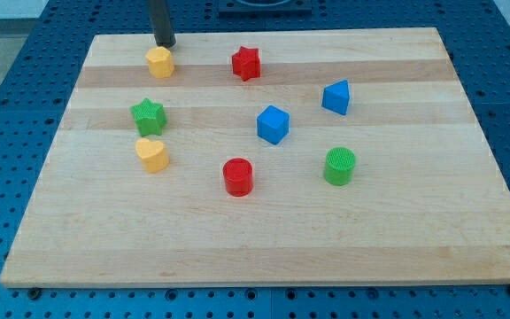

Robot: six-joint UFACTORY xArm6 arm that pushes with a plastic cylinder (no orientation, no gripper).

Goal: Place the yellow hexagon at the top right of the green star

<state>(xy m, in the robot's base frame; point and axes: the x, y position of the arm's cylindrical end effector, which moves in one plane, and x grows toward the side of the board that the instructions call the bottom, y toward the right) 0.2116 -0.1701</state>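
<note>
Wooden board lay on a blue pegboard. Farther up, the green star sat left of centre; the yellow hexagon sat at its twelve o'clock, slightly right. My tip, a bare rod without fingers, seemed to touch the hexagon's far edge. It looked light, rigid and likely to slide; push its flat side.

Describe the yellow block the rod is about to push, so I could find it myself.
Start at the wooden board and look along its top edge, towards the view's left. Just below my tip sits the yellow hexagon. The other yellow block is heart-shaped and lies lower, beneath the green star.
</note>
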